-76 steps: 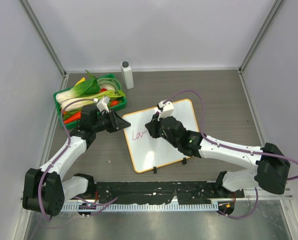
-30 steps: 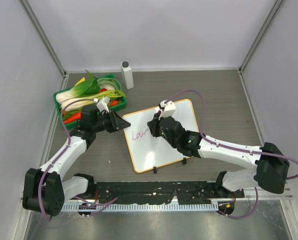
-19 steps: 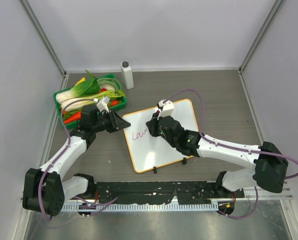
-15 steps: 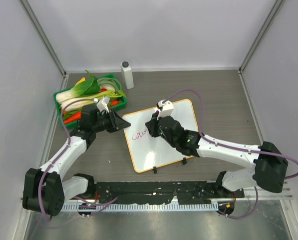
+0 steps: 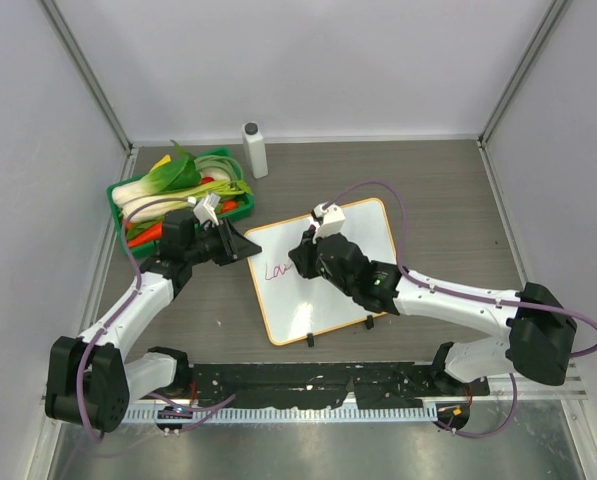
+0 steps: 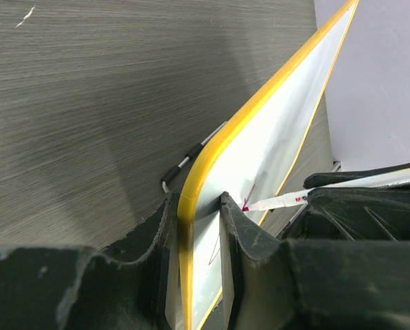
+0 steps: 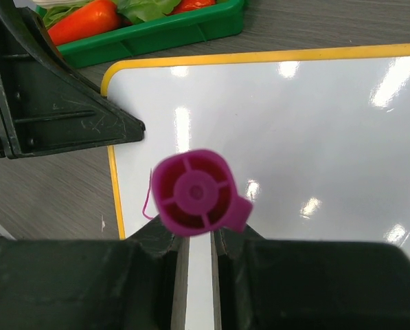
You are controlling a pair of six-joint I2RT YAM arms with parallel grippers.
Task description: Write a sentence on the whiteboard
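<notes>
- Our right gripper (image 7: 196, 239) is clamped on the marker (image 7: 196, 192). We look straight down on its magenta cap, so the tip is hidden in that view.
- From the left wrist, the tip appears to touch the board (image 6: 287, 124) or sit just off it; we cannot tell which.
- Over the last couple of seconds this gripper has crept a little toward the left arm, with no lift that we can make out. We judge that the pen is working back through the loop of a letter, not starting a new word.
- The writing (image 5: 275, 270) reads "Lov", as it did before. Anything added since lies under the gripper.
- Our left gripper (image 6: 198, 227) has its fingers closed on the board's orange frame at the far-left corner, and it has not shifted.
- The board has stayed where it was. It lies skewed on the table (image 5: 428, 180) between the two arms, with its far-left corner near the green tray (image 5: 118, 190).
- For the task, this means we are still inside the first word, and nearly all of the sentence remains to be written.
- The white area to the right of the ink is still bare, so there is room to go on.
</notes>
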